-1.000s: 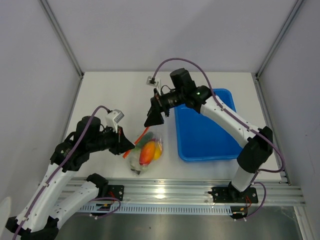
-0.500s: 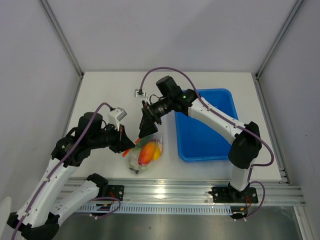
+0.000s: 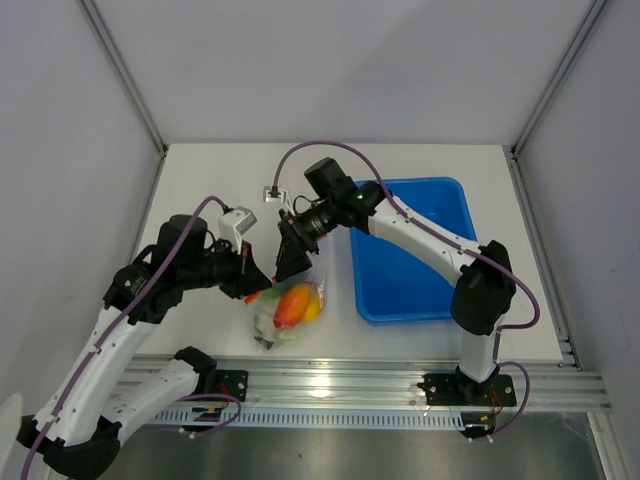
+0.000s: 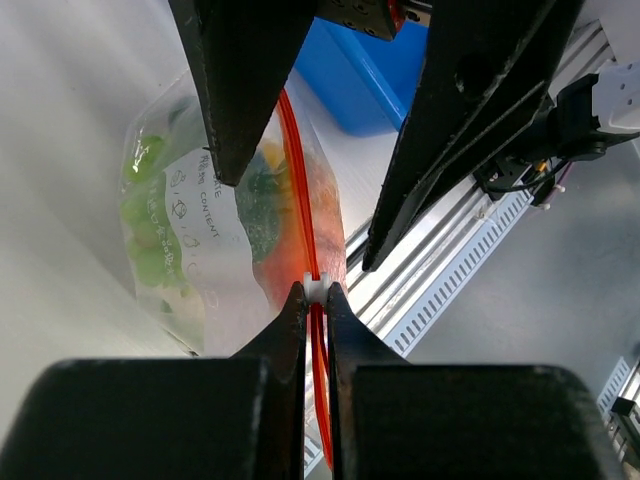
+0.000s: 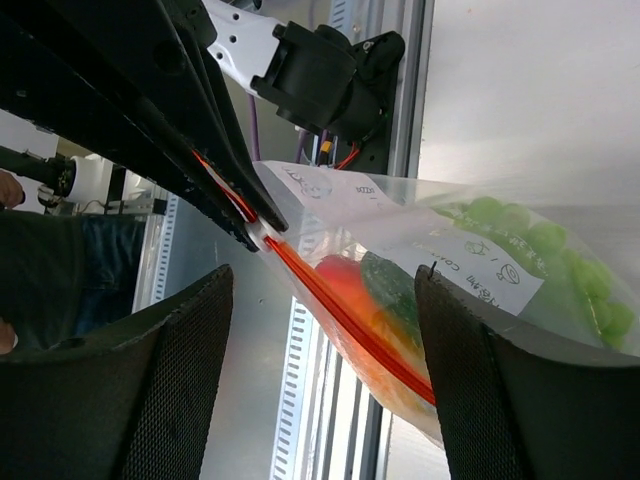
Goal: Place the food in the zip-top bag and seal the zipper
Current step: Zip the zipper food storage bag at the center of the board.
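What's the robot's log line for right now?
left gripper: shut on zipper | right gripper: open, straddling zipper | food: inside bag

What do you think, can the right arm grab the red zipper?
Probably yes. The right gripper is open with the zipper running between its fingers, nothing blocking. The left gripper pinches the zipper's end nearby, so room is tight.

Overhead looking down, wrist cameras close (sharing bag point(image 4: 200, 250))
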{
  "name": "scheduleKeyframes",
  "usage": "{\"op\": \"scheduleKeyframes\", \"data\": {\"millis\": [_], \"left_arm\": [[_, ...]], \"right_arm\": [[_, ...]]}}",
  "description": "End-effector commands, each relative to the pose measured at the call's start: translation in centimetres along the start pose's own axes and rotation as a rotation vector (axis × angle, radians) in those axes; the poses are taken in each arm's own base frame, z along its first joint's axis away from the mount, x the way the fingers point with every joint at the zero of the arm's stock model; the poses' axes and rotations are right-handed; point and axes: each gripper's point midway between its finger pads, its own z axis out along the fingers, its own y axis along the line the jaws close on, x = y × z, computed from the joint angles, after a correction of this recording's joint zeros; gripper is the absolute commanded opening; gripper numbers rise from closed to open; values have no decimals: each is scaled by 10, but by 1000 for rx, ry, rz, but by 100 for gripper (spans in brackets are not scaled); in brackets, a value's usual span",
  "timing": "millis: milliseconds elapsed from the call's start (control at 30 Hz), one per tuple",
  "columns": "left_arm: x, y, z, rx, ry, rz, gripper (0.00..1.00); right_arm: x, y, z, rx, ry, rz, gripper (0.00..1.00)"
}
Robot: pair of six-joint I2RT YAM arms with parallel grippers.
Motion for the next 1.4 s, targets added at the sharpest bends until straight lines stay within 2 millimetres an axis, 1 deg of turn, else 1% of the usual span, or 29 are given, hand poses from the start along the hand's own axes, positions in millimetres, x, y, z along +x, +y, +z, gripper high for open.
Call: {"op": "scheduleKeyframes", "data": {"millis": [0, 33, 133, 167, 233, 300, 367, 433, 700, 733, 833, 900, 967, 1000, 1100, 1200, 1267, 1300, 1367], "left_arm": [[-27, -10, -10, 19, -87, 58, 1], [-29, -10, -11, 20, -89, 62, 1], [-31, -9, -11, 10, -91, 66, 1], [-32, -8, -11, 7, -90, 67, 1], [-33, -8, -12, 2, -95, 69, 1], [-35, -7, -12, -6, -100, 68, 1], [-36, -6, -11, -11, -97, 55, 1], [-37, -6, -11, -12, -94, 39, 1], [-44, -9, -6, 6, -80, 5, 0], [-45, -11, -5, 15, -79, -2, 0], [-46, -11, -3, 19, -79, -11, 1], [-46, -10, -3, 14, -78, -17, 0], [-47, -10, -2, 13, -76, -22, 1], [-46, -9, 0, 11, -68, -28, 0], [-46, -7, -2, -5, -65, -36, 1], [-41, 0, -5, -51, -60, -50, 0], [-37, 4, -7, -77, -55, -56, 1], [-36, 7, -9, -96, -60, -57, 1], [-33, 10, -11, -114, -56, -64, 1]], "right_arm": [[-10, 6, -3, -5, -9, -44, 73], [-9, 5, -3, 0, -7, -41, 72], [-8, 1, -3, 15, -2, -38, 63], [-8, 0, -3, 20, -1, -40, 58], [-7, 0, -3, 24, 0, -38, 53], [-7, 0, -4, 31, 1, -43, 51], [-7, -1, -4, 34, 2, -45, 48], [-7, -1, -3, 32, 3, -45, 42], [-5, -1, -1, 35, 11, -41, 34], [-4, -1, 0, 37, 14, -41, 30], [-1, -2, 1, 45, 24, -33, 21], [1, -1, 1, 45, 26, -34, 18], [1, -3, 1, 59, 23, -30, 4], [3, -5, 1, 69, 24, -21, 0], [3, -14, 1, 116, 20, -7, 0], [6, -29, 0, 202, 22, 13, 0], [8, -37, -3, 247, 21, 16, 0], [9, -44, -5, 285, 21, 23, 0], [10, -49, -9, 317, 10, 30, 0]]}}
